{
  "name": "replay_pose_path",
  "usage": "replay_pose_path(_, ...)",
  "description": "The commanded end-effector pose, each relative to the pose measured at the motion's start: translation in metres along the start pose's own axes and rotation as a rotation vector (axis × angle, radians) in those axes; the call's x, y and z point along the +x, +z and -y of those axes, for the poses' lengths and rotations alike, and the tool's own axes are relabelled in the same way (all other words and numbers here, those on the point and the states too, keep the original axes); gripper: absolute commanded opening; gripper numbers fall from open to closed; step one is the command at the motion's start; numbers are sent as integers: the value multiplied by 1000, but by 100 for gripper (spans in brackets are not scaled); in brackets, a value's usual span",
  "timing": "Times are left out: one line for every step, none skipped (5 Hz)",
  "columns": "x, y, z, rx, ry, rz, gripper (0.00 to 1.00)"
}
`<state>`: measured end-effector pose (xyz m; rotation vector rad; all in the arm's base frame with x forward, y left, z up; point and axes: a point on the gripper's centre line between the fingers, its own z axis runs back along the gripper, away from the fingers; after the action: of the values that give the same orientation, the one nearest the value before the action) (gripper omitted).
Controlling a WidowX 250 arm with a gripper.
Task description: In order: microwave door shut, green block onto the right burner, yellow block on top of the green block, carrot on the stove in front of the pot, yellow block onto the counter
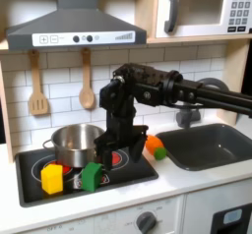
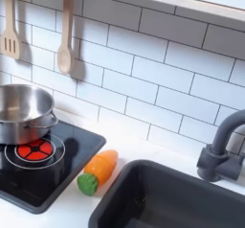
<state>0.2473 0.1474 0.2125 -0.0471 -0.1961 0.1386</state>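
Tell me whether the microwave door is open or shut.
Shut. In the first exterior view the microwave door sits flush with the front, its handle upright beside the window and no gap showing.

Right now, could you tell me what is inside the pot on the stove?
The pot sits on the stove's back-left burner in the first exterior view. Its interior looks bare metal; the near rim hides the bottom.

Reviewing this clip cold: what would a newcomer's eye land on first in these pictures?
First the black arm reaching in from the first exterior view's right, its gripper down over the stove's right burner, just right of the green block. Next the yellow block at the stove's front left, before the silver pot. In both exterior views, the carrot lies on the counter between stove and sink.
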Motion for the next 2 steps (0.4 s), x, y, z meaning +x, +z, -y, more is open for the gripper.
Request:
replay_pose_path(-2, 4, 2, 32, 91, 2, 100)
replay_pose_path(-2, 5, 2, 29, 141, 5, 100)
